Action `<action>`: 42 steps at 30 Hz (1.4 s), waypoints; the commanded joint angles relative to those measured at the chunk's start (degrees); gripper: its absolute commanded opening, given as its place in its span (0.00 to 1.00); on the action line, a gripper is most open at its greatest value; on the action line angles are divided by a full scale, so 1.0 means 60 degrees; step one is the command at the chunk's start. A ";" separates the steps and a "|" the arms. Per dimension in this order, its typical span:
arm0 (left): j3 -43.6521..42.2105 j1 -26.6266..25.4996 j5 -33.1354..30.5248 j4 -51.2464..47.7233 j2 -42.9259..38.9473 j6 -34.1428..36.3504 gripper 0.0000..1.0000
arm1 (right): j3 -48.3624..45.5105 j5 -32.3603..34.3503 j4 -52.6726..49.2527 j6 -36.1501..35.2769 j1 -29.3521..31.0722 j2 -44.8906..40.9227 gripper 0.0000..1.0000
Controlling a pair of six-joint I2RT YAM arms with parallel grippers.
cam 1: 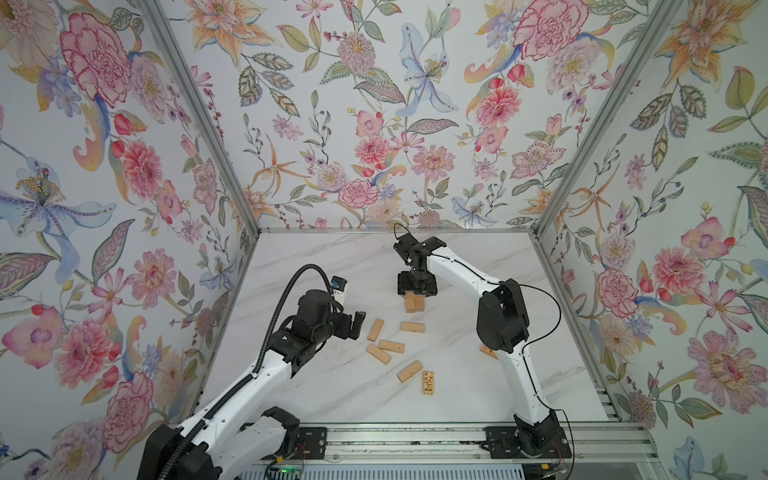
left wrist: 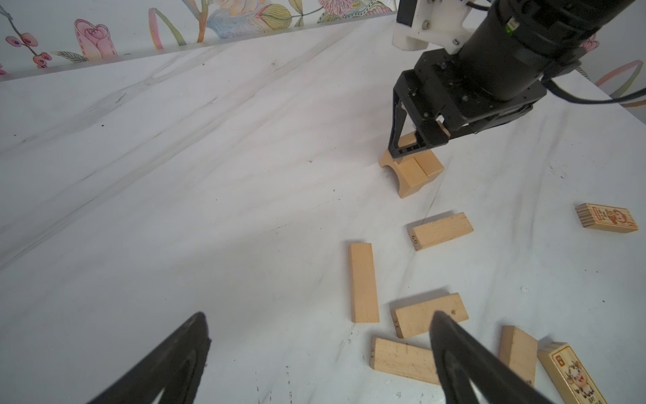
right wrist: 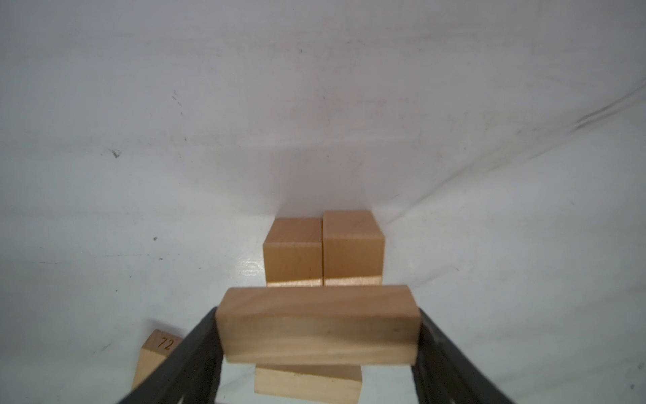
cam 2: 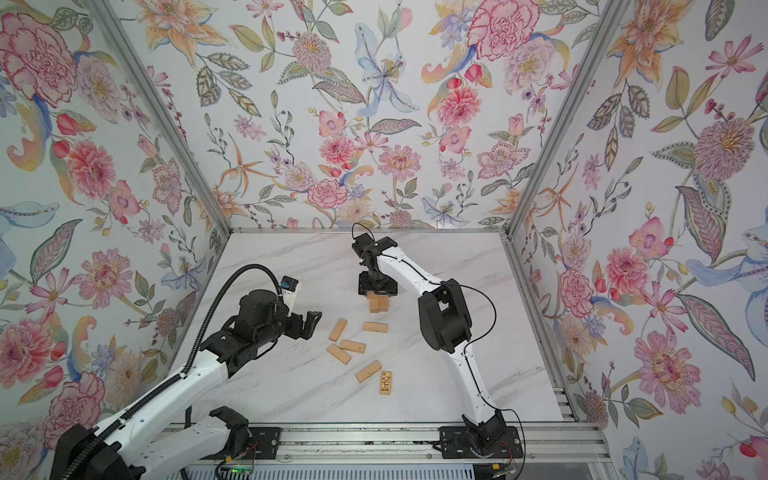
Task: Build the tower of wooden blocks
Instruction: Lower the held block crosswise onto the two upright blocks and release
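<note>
Right gripper (right wrist: 318,349) clamped endwise on a wood block (right wrist: 318,325), crosswise over the two-block tower (cam 1: 414,305), at 12 o'clock from the loose blocks (cam 1: 391,346). Top views hide that grip. Left gripper (cam 1: 356,325) jaws apart, empty.

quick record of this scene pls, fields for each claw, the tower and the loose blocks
left claw: open, empty
right claw: shut on held block, crosswise over the tower
tower: two blocks side by side on the table
loose plain blocks: five, lying flat
patterned block: flat, near the front
second patterned block: partly hidden behind the right arm
</note>
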 commanded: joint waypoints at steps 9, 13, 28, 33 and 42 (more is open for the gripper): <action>0.0246 0.0217 0.0371 0.0048 0.0045 0.0252 0.99 | 0.0254 0.0084 -0.0280 0.0241 0.0059 0.0387 0.65; 0.0258 0.0260 0.0311 0.0019 0.0050 0.0310 0.99 | 0.0267 0.0056 -0.0274 0.0273 0.0049 0.0458 0.66; 0.0361 0.0362 0.0298 -0.0150 -0.0018 0.0293 0.99 | 0.0255 0.0062 -0.0274 0.0085 -0.0010 0.0601 0.67; 0.0391 0.0359 0.0269 -0.0202 -0.0062 0.0266 0.99 | 0.0296 0.0001 -0.0263 -0.0009 -0.0033 0.0482 0.67; 0.0383 0.0378 0.0294 -0.0243 -0.0172 0.0182 0.99 | 0.0345 0.0016 -0.0256 -0.0228 -0.0113 0.0425 0.73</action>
